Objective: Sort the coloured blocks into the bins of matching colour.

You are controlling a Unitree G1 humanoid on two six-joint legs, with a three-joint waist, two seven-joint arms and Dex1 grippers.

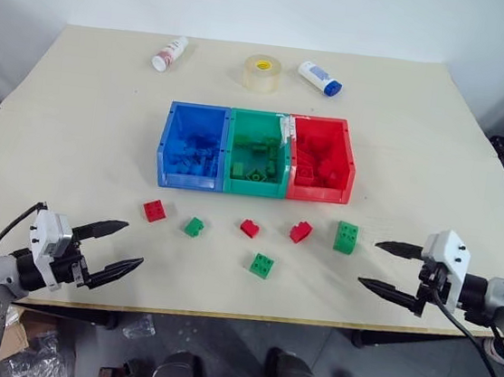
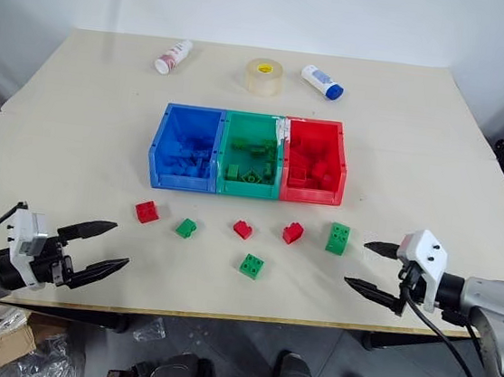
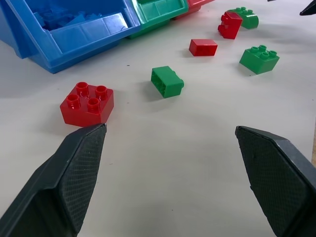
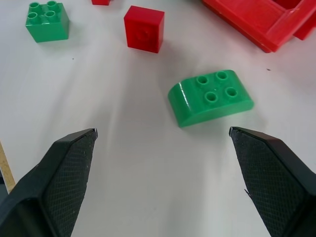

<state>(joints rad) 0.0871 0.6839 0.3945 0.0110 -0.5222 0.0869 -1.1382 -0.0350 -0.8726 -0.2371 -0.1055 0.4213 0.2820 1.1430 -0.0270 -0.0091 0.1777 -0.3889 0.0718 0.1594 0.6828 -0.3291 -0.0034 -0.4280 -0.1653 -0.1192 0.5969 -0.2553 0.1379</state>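
Note:
Three joined bins stand mid-table: blue (image 1: 187, 179), green (image 1: 254, 187) and red (image 1: 317, 192), each holding blocks of its own colour. Several loose blocks lie in front of them: red ones (image 1: 154, 210) (image 1: 249, 228) (image 1: 301, 231) and green ones (image 1: 194, 226) (image 1: 261, 265) (image 1: 347, 237). My left gripper (image 1: 134, 244) hovers open near the front left edge, closest to the leftmost red block (image 3: 87, 102). My right gripper (image 1: 368, 264) is open at the front right, just short of the rounded green block (image 4: 211, 97). Neither holds anything.
Two white bottles (image 1: 169, 53) (image 1: 320, 78) and a roll of clear tape (image 1: 261, 73) lie at the back of the table. The table's front edge (image 1: 247, 313) runs just under both grippers. Bare tabletop lies on either side of the bins.

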